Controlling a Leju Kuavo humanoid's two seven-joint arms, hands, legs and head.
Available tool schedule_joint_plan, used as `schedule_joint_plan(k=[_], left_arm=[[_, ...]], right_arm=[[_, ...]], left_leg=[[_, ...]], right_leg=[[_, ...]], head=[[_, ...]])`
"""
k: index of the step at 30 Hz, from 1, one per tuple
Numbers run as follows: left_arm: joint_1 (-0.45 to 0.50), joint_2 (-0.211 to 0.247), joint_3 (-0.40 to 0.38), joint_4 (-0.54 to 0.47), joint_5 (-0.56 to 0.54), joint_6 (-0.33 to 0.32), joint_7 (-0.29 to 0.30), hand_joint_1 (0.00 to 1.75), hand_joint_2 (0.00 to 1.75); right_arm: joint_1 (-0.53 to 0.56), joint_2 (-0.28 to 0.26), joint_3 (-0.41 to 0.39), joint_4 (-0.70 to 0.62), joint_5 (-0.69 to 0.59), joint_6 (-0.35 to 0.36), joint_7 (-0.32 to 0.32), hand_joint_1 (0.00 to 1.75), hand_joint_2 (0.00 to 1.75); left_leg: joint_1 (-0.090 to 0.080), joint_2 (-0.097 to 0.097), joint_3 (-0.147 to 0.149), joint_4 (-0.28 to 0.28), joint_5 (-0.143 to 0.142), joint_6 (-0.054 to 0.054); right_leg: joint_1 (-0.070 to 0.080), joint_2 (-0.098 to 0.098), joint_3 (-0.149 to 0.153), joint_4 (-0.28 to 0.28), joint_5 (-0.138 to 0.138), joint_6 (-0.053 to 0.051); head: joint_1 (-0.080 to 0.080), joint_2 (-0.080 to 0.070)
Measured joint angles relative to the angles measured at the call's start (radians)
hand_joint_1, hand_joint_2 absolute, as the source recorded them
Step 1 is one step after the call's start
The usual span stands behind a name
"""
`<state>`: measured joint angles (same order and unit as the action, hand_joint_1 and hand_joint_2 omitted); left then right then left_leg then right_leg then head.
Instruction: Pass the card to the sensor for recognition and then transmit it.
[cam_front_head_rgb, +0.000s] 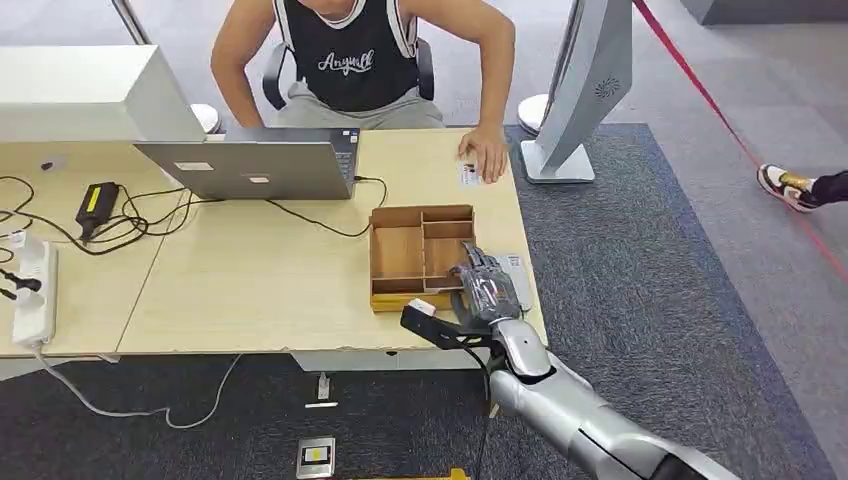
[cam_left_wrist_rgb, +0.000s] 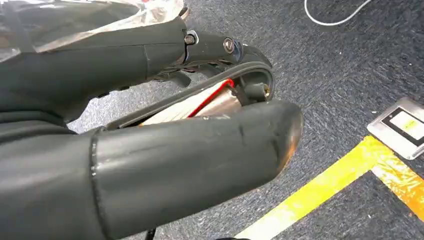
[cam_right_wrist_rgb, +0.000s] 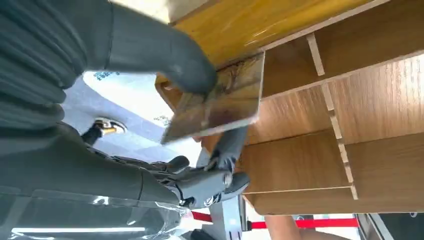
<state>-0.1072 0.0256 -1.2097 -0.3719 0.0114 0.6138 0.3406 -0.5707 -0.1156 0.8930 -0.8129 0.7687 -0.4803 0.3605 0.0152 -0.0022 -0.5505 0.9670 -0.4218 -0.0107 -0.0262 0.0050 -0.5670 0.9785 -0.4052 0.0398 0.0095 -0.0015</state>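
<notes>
My right hand (cam_front_head_rgb: 484, 284) reaches over the table's front right corner, at the right edge of the wooden compartment tray (cam_front_head_rgb: 397, 252). In the right wrist view this hand (cam_right_wrist_rgb: 150, 55) pinches a brownish glossy card (cam_right_wrist_rgb: 220, 100) between the thumb and darker fingers (cam_right_wrist_rgb: 227, 147), held just off the tray's dividers (cam_right_wrist_rgb: 345, 95). A flat white sensor pad (cam_right_wrist_rgb: 125, 92) with blue print lies under the hand; in the head view the pad (cam_front_head_rgb: 517, 272) sits right of the tray. My left hand (cam_left_wrist_rgb: 150, 125) hangs over dark carpet, with nothing in it.
A person sits at the table's far side, one hand (cam_front_head_rgb: 488, 155) resting by a small white card near the edge. A laptop (cam_front_head_rgb: 250, 168), a charger with cables (cam_front_head_rgb: 98, 205) and a power strip (cam_front_head_rgb: 30, 290) lie to the left. A white stand (cam_front_head_rgb: 585, 95) rises at the table's right.
</notes>
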Motion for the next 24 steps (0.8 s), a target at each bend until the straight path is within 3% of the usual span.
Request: schedule_joint_plan(k=[24], left_arm=[[-0.002, 0.000, -0.002, -0.006, -0.009, -0.007, 0.009, 0.00, 0.00]], right_arm=[[0.002, -0.001, -0.001, 0.000, -0.003, 0.002, 0.013, 1.75, 1.75]], left_leg=[[0.000, 0.000, 0.000, 0.000, 0.000, 0.000]], right_leg=[[0.000, 0.000, 0.000, 0.000, 0.000, 0.000]], head=[[0.000, 0.000]])
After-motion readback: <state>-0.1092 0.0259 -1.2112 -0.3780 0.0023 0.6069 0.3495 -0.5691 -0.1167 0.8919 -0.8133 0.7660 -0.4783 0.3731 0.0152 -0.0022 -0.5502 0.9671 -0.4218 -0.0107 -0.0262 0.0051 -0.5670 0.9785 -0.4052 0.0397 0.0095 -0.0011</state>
